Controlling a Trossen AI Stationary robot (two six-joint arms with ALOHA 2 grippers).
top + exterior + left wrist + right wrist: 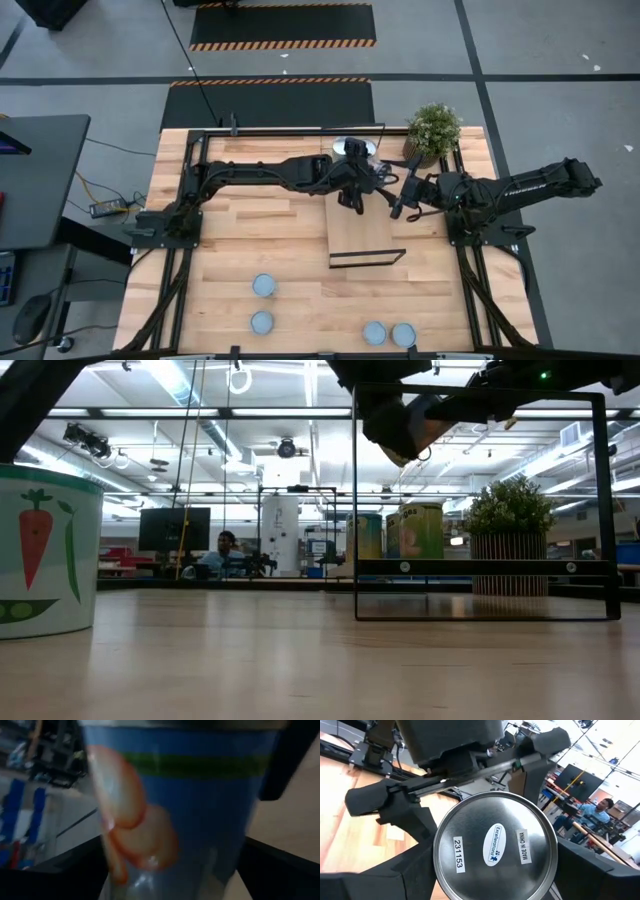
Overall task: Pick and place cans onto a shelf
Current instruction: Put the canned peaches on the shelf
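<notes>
A blue can with a peach-slice label (190, 810) is held up over the light-wood shelf (365, 238), between my two grippers. My left gripper (354, 198) reaches in from the table's left and is open around it. My right gripper (398, 206) reaches in from the right and is shut on the can's silver bottom end (495, 845). The can also shows high in the low view (410, 430). Two cans (355, 148) stand at the shelf's far end. Several more cans (264, 285) stand on the tabletop near its front edge. My left gripper has the can's blue side wall (150, 870) between its two open fingers, which lie across the can. The can fills the wrist view and is lifted clear of the shelf, tilted. My right gripper has the can's bottom end between its fingers, the rim (442, 870) against them. The fingers come level from the table's right and lie along the can, whose flat bottom faces the wrist. The can is clear of the shelf.
A potted plant (433, 128) stands at the table's far right, beside the shelf. The shelf's black wire frame (600, 510) rises over the board. A white can with a carrot picture (40, 550) stands close to the low camera. A person (225, 550) sits in the room beyond.
</notes>
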